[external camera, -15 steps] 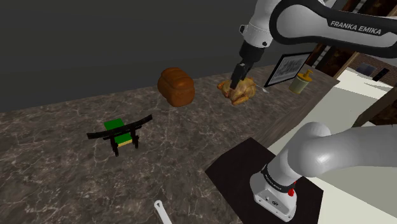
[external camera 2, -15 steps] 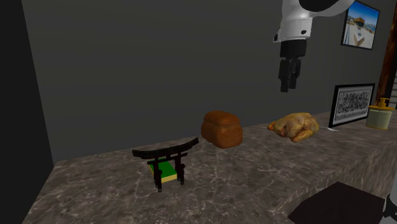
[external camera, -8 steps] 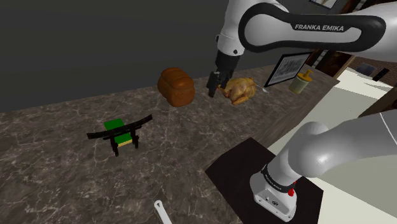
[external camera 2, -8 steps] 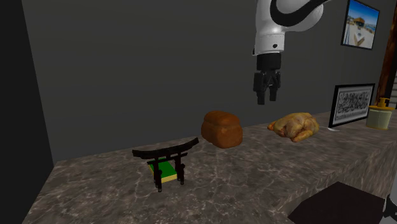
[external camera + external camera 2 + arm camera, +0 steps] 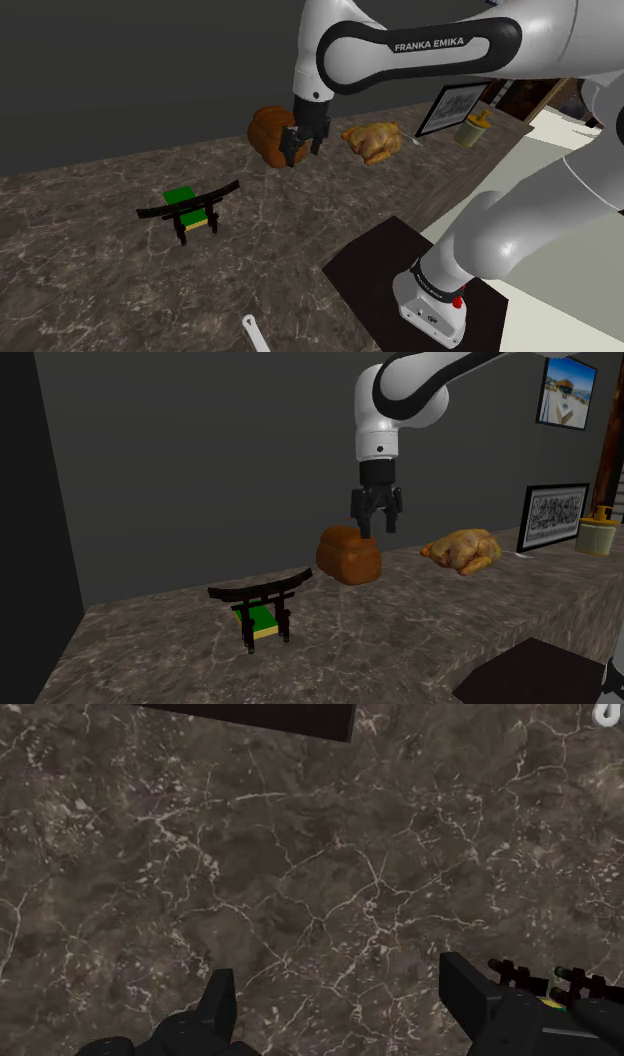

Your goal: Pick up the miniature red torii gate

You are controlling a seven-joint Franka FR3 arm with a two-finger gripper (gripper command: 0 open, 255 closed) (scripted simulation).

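Note:
The miniature torii gate (image 5: 190, 208) looks dark, almost black, with a green and yellow block under it. It stands upright on the marble counter (image 5: 90, 270), toward the shoulder view's left. My gripper (image 5: 300, 155) hangs open above the counter, just in front of the bread loaf and well to the right of the gate. The second exterior view has the gate (image 5: 262, 602) at lower left of the gripper (image 5: 376, 530). In the wrist view the fingers stand apart around bare marble, gripper (image 5: 338, 974), and the gate's legs peek past one finger.
A brown bread loaf (image 5: 268, 130) and a roast chicken (image 5: 375, 141) sit at the counter's back. A framed picture (image 5: 455, 107) and a yellow jar (image 5: 474, 129) stand further right. A black mat (image 5: 390, 260) lies by the stand, a white utensil (image 5: 255, 333) near the front edge.
The arm has swung toward the shoulder view's left, from above the chicken to in front of the loaf, and come lower. The gate has not moved.

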